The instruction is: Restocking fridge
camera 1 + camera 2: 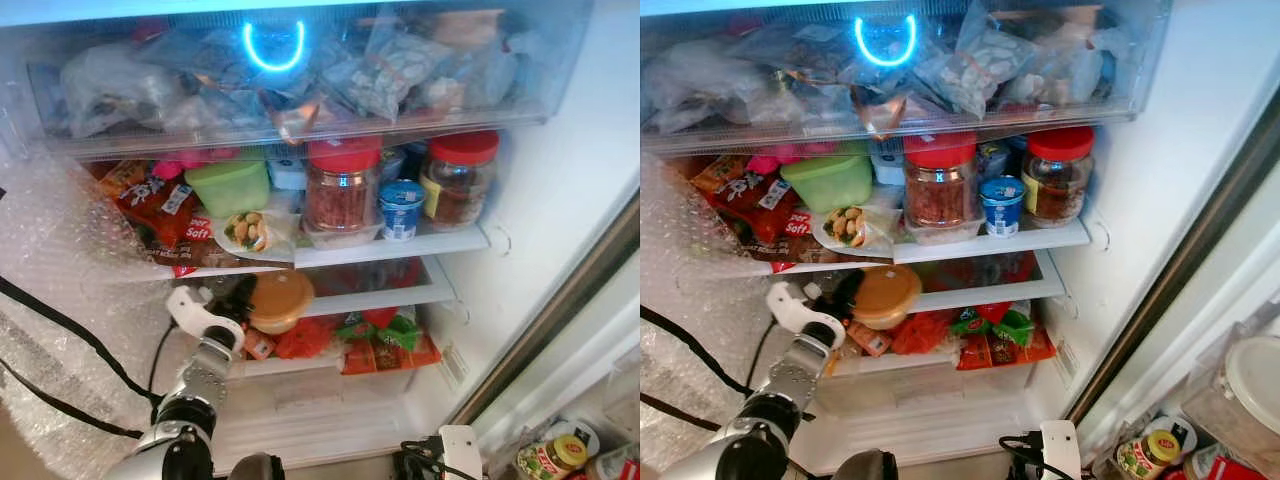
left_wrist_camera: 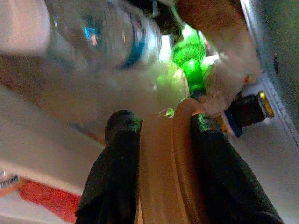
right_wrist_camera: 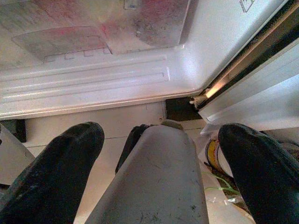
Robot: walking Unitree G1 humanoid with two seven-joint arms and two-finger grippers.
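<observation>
While the fridge [image 1: 560,230] stands open before the robot, its shelves are crowded:
Top drawer: a clear drawer [image 1: 560,60] packed with plastic bags of food
Upper shelf [image 1: 440,243]: two jars with red lids [image 1: 343,186] [image 1: 458,178] hold reddish-brown contents; a small blue-and-white cup [image 1: 401,208] stands between them near the front edge; a green tub [image 1: 229,186] sits toward the left end, with red snack packets [image 1: 150,205] beside it and a packet with food [image 1: 250,232] pictured on it at the front edge
Lower shelf [image 1: 400,296]: red and green packets [image 1: 385,340] lie beneath it
Tan container [image 1: 279,300]: round, lidded, at the left end of the lower shelf's front edge
Left gripper [image 2: 159,128]: reached into the fridge, its two black fingers [image 2: 117,172] pinching the tan container's rim from both sides
Right gripper [image 3: 161,135]: low before the fridge's bottom edge, fingers spread wide apart, holding nothing; the wrist view shows floor and the fridge base
Door shelf at right: a jar with a yellow lid [image 1: 555,455]
</observation>
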